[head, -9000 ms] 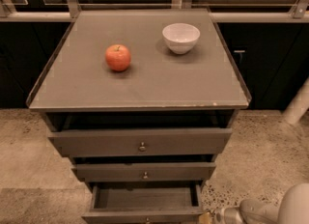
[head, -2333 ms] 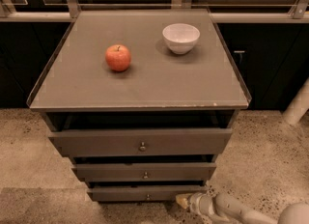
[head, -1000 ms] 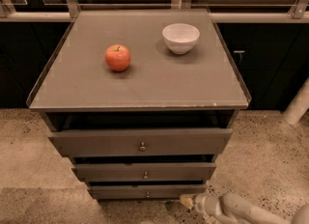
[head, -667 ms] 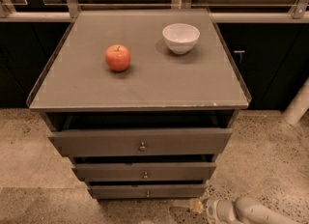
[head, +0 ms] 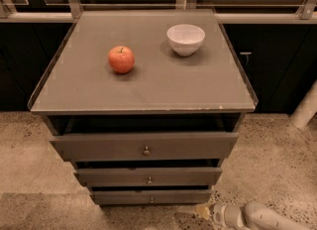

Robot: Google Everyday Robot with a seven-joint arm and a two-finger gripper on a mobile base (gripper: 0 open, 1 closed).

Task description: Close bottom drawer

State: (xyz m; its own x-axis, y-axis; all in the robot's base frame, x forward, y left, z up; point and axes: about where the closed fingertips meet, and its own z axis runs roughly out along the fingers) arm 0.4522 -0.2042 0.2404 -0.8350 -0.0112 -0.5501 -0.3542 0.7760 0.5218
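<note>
The gripper (head: 200,210), its grip unreadable, sits low beside the bottom drawer (head: 151,197), arm (head: 267,218) cropped.

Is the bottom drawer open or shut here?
Shut: the bottom drawer sits tucked under the middle drawer, no inside showing. The gripper is low beside it.
</note>
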